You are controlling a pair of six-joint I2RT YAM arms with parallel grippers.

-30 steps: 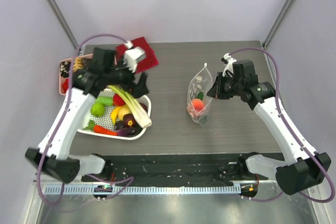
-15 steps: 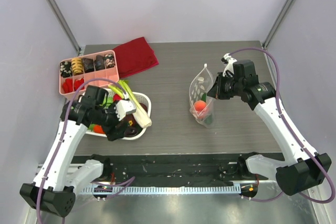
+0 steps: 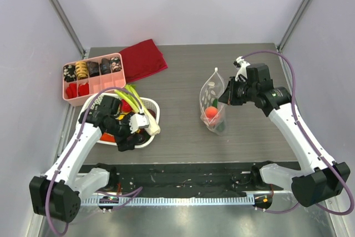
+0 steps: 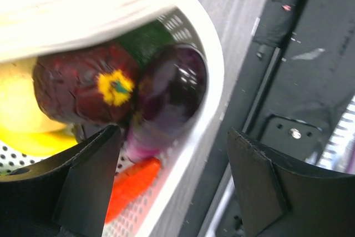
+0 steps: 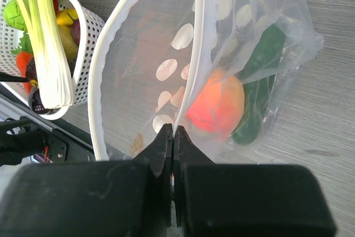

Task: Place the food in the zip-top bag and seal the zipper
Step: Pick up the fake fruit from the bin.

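- Since a second earlier, the left gripper (image 3: 130,136) had swung from the far side of the white basket (image 3: 153,107) to its near rim; the right gripper (image 3: 225,96) and the zip-top bag (image 3: 211,90) had kept their places.
- Top view: the bag stood upright on the table (image 3: 183,81), at 9 o'clock from the right gripper, with the peach (image 3: 211,112) low inside it. The right arm reached forward and bent inward towards the bag's mouth. The left arm was folded over the basket's 6 o'clock edge and hid most of the food there; the leek (image 3: 145,114) showed beside it.
- Left wrist view: the fingers (image 4: 89,184) stood wide apart and held nothing. The eggplant (image 4: 172,92) lay ahead of them at 12 o'clock, against the basket's rim, with a dark red fruit (image 4: 77,90) touching it at 9 o'clock. A carrot (image 4: 133,184) and the banana (image 4: 25,134) showed lower down. Everything was blurred.
- Right wrist view: the jaws were pinched tight on the bag's mouth edge, on the zipper (image 5: 195,43). The peach and the cucumber (image 5: 259,79) lay inside, at 1 o'clock from the fingertips. The bag's mouth gaped open.
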